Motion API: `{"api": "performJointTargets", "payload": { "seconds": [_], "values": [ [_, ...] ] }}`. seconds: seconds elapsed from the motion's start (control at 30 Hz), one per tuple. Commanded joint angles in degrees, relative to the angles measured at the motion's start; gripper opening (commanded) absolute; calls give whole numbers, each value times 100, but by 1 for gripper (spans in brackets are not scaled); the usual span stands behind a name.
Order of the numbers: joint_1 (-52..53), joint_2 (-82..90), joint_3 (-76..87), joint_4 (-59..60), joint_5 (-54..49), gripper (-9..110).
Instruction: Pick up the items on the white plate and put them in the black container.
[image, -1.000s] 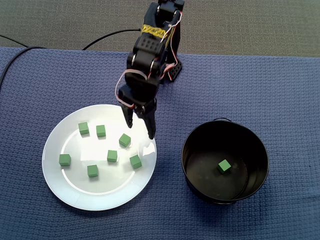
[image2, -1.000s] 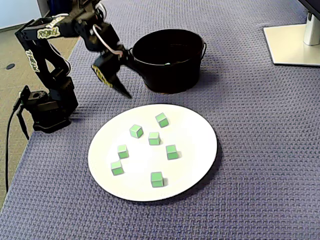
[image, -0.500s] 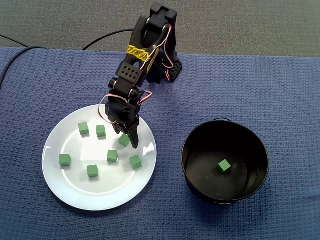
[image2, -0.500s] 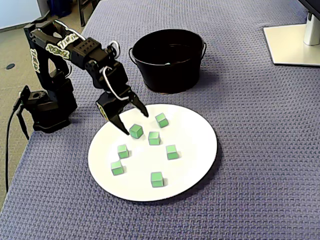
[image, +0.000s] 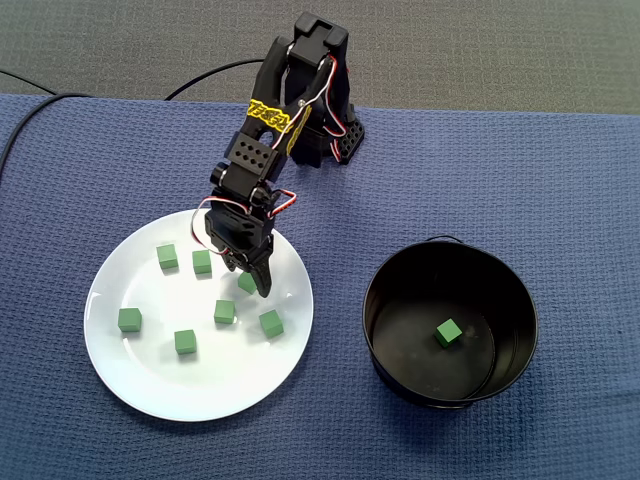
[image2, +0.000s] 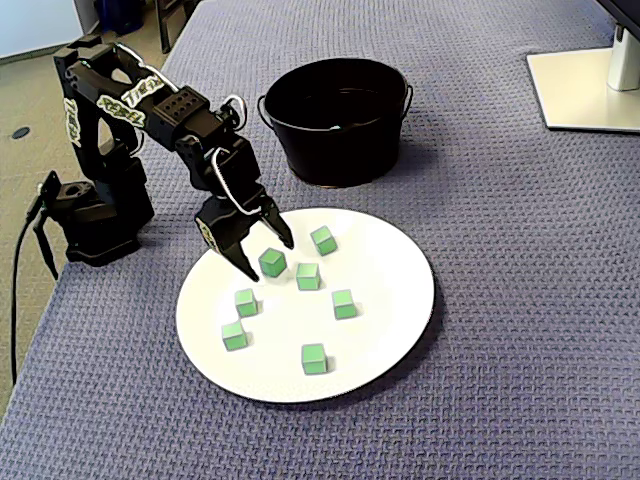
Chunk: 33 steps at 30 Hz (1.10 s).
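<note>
The black arm (image: 290, 110) leans down from its base at the far edge of the bench (image: 560, 200), which is covered in a blue woven cloth. In a fixed view from above, its tool (image: 253, 279) sits low over the right-hand part of the white plate (image: 120, 370). The jaws are spread, one on each side of a straddled cube (image: 244, 285) that the arm partly hides.

In a fixed view from the side, the tool (image2: 268, 257) shows the same stance. One finger comes down at the near left of the straddled cube (image2: 272, 264) and the other stands at its far right. Whether either finger touches the cube cannot be told, and the cube rests on the plate (image2: 400, 330).

Six more green cubes (image2: 344, 304) lie loose on the plate, apart from one another. Two sit just right of the tool in this view and four lie nearer the camera.

The black bucket (image: 375, 300) stands upright on the cloth just right of the plate in the view from above, with its rim clear of the plate's edge. A lone cube (image: 448, 332) lies on its floor, right of centre. From the side, the bucket (image2: 335, 150) stands beyond the plate and its floor is hidden.

A dark cable (image: 210, 75) trails off the bench behind the arm, and a pale stand base (image2: 585, 85) rests on the cloth at the far right corner.
</note>
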Motion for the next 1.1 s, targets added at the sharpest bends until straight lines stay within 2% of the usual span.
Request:
{"api": "performJointTargets", "payload": {
  "seconds": [0.0,0.37,0.7,0.9,1.07],
  "values": [
    [0,9,-158,-149,-88,21],
    [0,-9,79,-396,-105,0],
    [-9,457,18,-105,53,0],
    [79,1714,-844,747,457,0],
    [-334,3103,-1389,1187,791,0]
  ]
}}
